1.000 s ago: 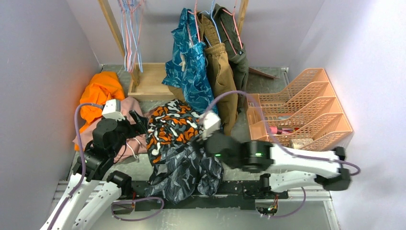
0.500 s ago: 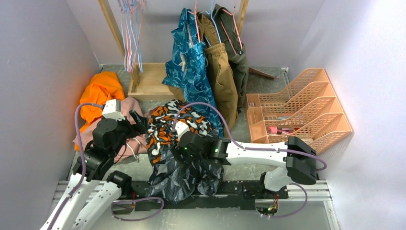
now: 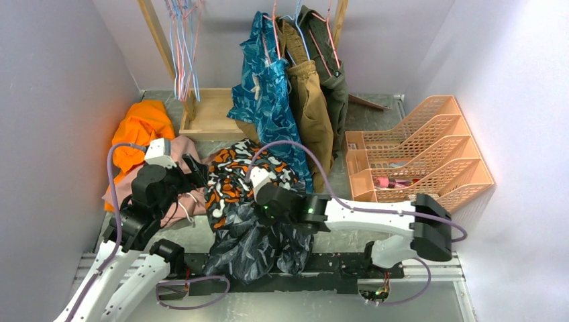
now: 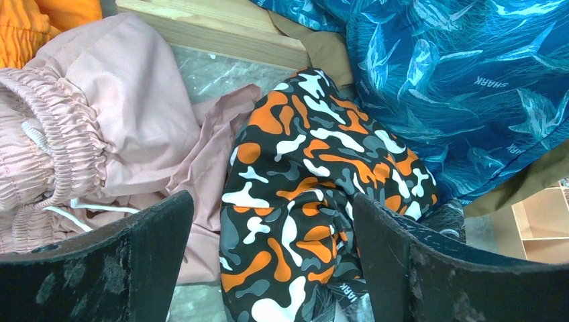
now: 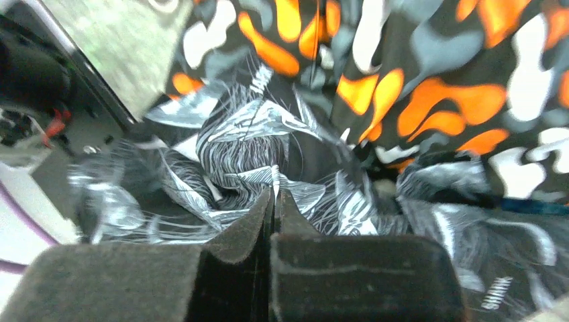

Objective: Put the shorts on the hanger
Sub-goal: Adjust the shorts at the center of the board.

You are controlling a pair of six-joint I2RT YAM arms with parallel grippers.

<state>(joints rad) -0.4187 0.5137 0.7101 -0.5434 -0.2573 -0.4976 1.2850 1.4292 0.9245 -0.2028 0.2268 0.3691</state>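
My right gripper (image 5: 272, 198) is pressed shut, nipping a fold of the dark charcoal leaf-print fabric shorts (image 3: 258, 245). They lie crumpled at the near edge, heap running near-to-far, straight under my tips. My left gripper (image 4: 270, 209) gapes wide, empty. The thin light-blue wire hanger (image 3: 176, 57) hangs far back-left, well apart.

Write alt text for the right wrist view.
The right fingers, pressed shut, pinch a puckered fold of the dark shorts with grey-white streaky print. Black-orange-white blotchy shorts fill the upper right.
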